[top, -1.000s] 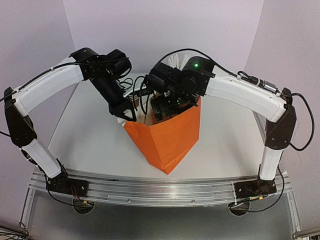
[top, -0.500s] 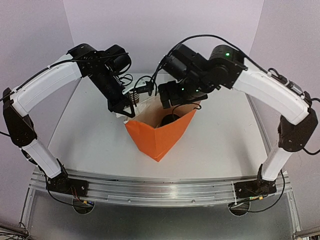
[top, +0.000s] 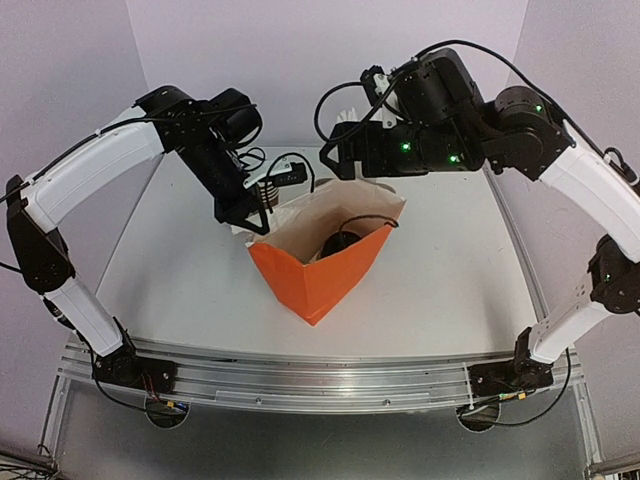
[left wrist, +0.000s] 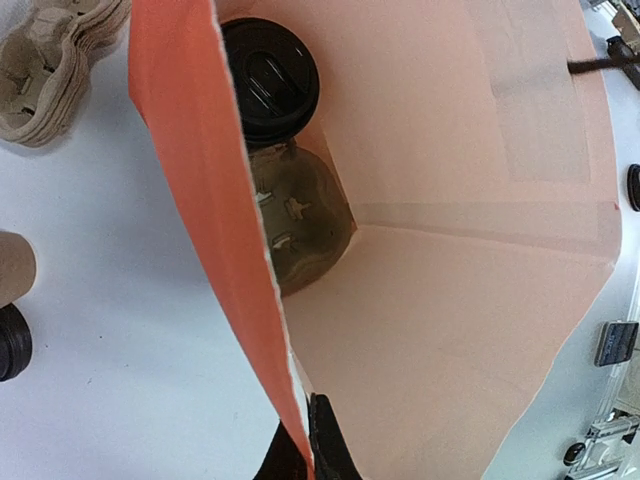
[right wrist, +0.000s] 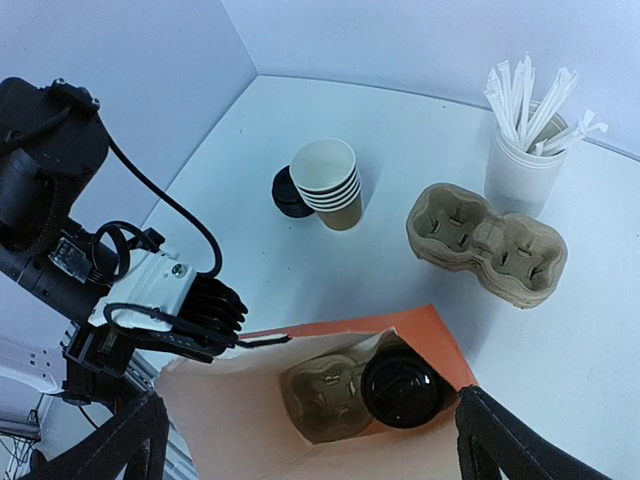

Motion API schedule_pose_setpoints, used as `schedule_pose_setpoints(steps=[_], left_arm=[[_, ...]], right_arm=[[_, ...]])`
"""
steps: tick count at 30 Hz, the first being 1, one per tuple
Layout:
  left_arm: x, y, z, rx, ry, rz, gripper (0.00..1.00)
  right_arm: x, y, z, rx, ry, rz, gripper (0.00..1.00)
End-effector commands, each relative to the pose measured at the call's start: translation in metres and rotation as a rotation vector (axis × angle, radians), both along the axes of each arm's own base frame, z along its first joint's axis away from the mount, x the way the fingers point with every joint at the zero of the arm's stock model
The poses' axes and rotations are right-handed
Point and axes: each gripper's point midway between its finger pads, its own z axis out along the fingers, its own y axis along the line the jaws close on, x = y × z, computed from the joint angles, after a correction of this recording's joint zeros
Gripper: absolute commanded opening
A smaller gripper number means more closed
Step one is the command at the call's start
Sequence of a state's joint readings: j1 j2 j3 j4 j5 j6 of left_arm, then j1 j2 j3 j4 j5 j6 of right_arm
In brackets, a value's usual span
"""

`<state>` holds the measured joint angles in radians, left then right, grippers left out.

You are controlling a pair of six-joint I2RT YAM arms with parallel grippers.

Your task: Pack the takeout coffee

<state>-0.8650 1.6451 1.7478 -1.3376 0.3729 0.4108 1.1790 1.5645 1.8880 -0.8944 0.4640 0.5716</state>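
White table [top: 180, 270] carries an orange bag [top: 320, 275], and the coffee [right wrist: 402, 390] stands upright inside it, lid up, in one pocket of a carrier [right wrist: 318, 402]. Above the bag's mouth hovers the right gripper [right wrist: 315, 445], fingers spread wide and empty, so the coffee lies straight below it. The left gripper [left wrist: 305, 445] is closed on the bag's left rim.

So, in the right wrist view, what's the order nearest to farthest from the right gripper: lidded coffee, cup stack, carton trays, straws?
1. Lidded coffee, in the bag under the right gripper.
2. Cup stack, left, and carton trays, right: too close to call.
3. Straws, far right.
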Motion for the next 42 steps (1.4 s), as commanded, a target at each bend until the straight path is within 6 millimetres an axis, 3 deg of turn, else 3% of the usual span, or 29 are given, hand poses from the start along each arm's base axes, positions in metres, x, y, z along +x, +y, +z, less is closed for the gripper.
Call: schedule_pose_setpoints(steps=[1,7,13,17,23,27,30,33,38,42], left_arm=[[-0.023,0.01,0.015,-0.002,0.071,-0.076,0.0],[-0.044,0.017,0.018,0.002,0.147,-0.158,0.0],[-0.054,0.022,0.019,0.017,0.192,-0.202,0.0],[-0.051,0.021,0.017,0.027,0.19,-0.199,0.0],[-0.043,0.017,0.013,0.042,0.186,-0.169,0.0],[-0.031,0.005,0.013,0.028,0.167,-0.112,0.02],[-0.023,-0.002,0.013,0.018,0.163,-0.081,0.02],[-0.021,-0.005,0.01,0.018,0.168,-0.072,0.04],[-0.013,-0.004,0.011,0.017,0.131,-0.056,0.11],[-0.002,-0.003,0.023,-0.014,0.082,-0.028,0.2]], right_arm=[[0.002,-0.014,0.032,0.091,-0.069,-0.049,0.95],[0.017,-0.051,0.028,0.106,-0.079,-0.202,0.94],[0.044,-0.067,0.021,0.065,-0.082,-0.282,0.93],[0.085,-0.085,0.007,0.023,-0.039,-0.344,0.92],[0.164,-0.116,-0.008,-0.142,-0.088,-0.443,0.89],[0.219,-0.126,-0.036,-0.119,-0.004,-0.453,0.85],[0.254,-0.118,-0.061,-0.094,0.042,-0.407,0.8],[0.276,-0.094,-0.082,-0.115,0.051,-0.309,0.74],[0.298,-0.068,-0.11,-0.142,0.044,-0.208,0.61],[0.308,-0.064,-0.13,-0.2,0.028,-0.175,0.52]])
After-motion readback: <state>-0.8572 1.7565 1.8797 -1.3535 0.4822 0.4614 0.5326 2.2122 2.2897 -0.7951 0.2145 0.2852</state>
